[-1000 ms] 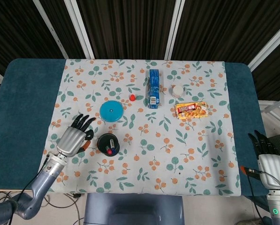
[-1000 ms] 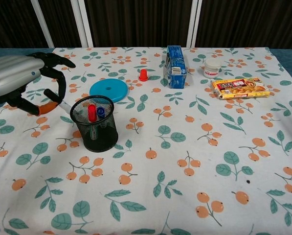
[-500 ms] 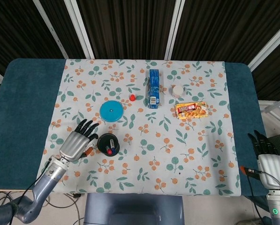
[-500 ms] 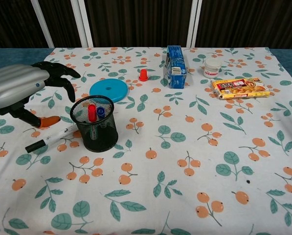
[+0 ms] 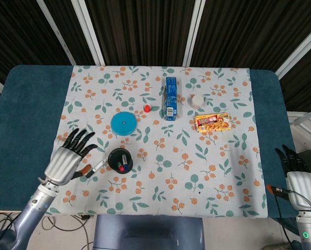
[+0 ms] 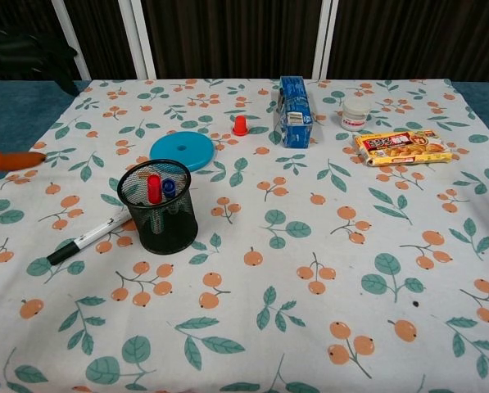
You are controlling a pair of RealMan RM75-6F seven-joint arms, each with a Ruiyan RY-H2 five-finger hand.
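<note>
The left hand (image 5: 65, 160) had its fingers (image 5: 78, 138) spread wide and held nothing; it hovered just left of the black mesh cup (image 5: 120, 160), apart from it. In the chest view only dark fingertips at the top left corner and an orange tip at the left edge showed. A black-capped marker (image 6: 88, 238) lay flat on the surface, its far end touching the left side of the mesh cup, its capped end pointing away from the cup toward the near left. It was near the left hand but not touched by it. The mesh cup stood upright with a red marker (image 6: 154, 188) and a blue marker (image 6: 169, 187) inside. The right hand (image 5: 300, 176) rested far right of the mesh cup, off the floral cloth (image 5: 218, 177), fingers straight and slightly apart, holding nothing. Behind the mesh cup lay a blue disc (image 6: 183, 151); further behind and right of the cup, a small red cap (image 6: 240, 125), an upright blue box (image 6: 293, 101), a white jar (image 6: 355, 114) and a yellow snack packet (image 6: 403, 146). The cloth covered a blue surface (image 5: 30, 114).
</note>
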